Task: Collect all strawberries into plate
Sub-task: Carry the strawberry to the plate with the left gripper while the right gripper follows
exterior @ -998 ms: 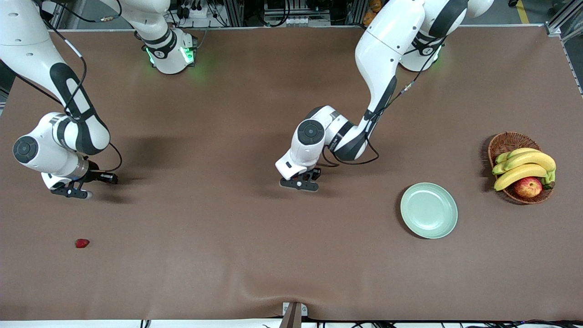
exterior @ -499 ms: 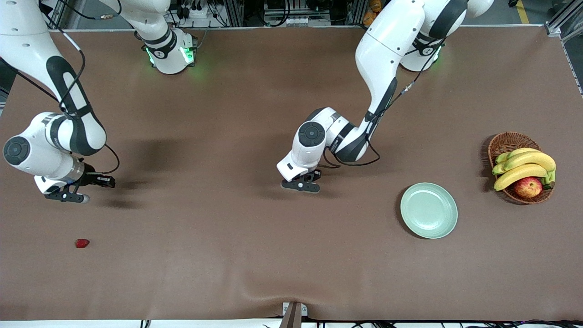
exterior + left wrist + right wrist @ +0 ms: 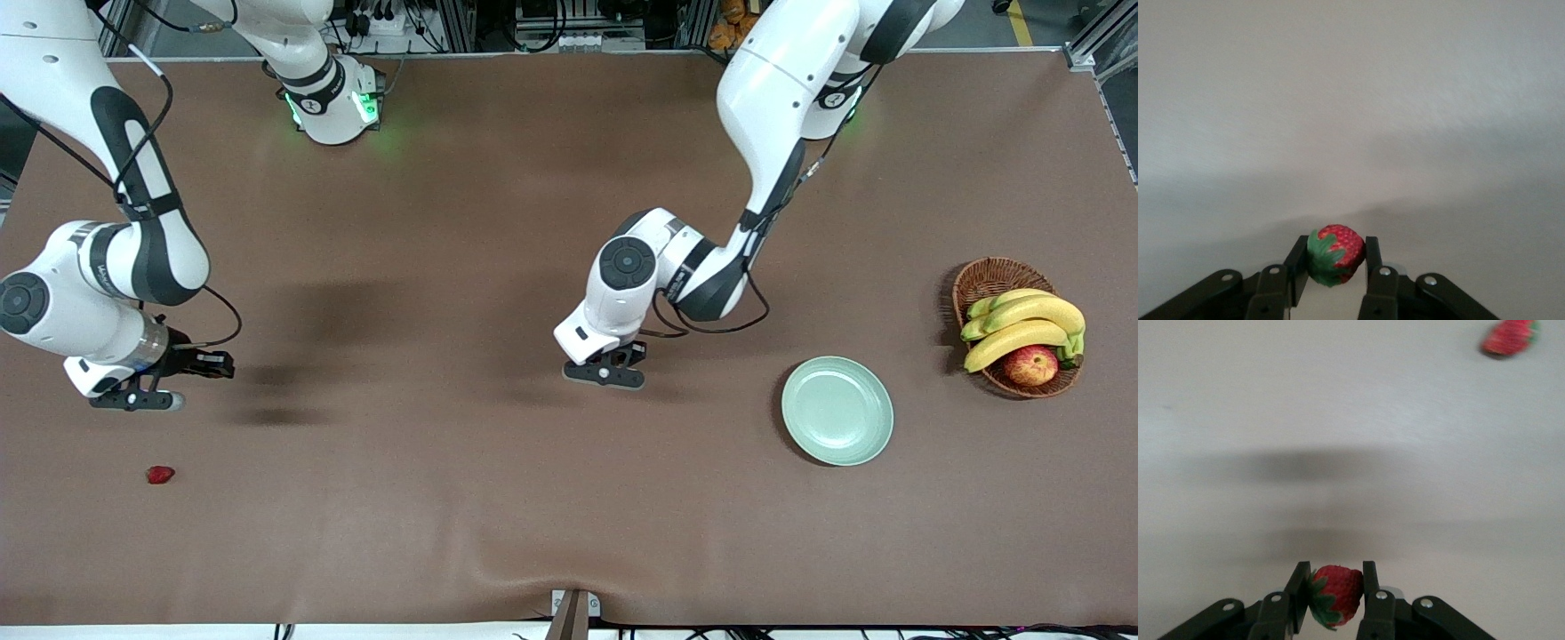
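Both grippers are loaded. Left gripper (image 3: 1333, 267) is clamped on a strawberry (image 3: 1335, 263), leafy cap turned to one pad, red tip to the other, so the berry's long axis runs across the jaws. It hangs over bare table around mid-table (image 3: 606, 372). Right gripper (image 3: 1331, 593) is also clenched on its own strawberry (image 3: 1333, 595), over the table at the right arm's end (image 3: 135, 399). Third strawberry (image 3: 160, 475) lies loose on the cloth, nearer the front camera than the spot under the right gripper and close to it; the right wrist view catches it too (image 3: 1508, 338). Plate (image 3: 837, 411) is empty, toward the left arm's end of the table, with the wicker basket (image 3: 985, 277) of bananas (image 3: 1022, 324) and an apple (image 3: 1030, 364) further toward that end. Key relation: the plate lies from the left gripper toward the left arm's end and a little nearer the camera, a short clear run with nothing between. The left arm is much the nearer of the two; the right has nearly the whole table to cross. My read: left drops first, right follows, then the loose berry, which sits on the right arm's patch. Zero of three delivered so far. Risk is mostly a small round berry rolling on the glossy plate if let go from too high.
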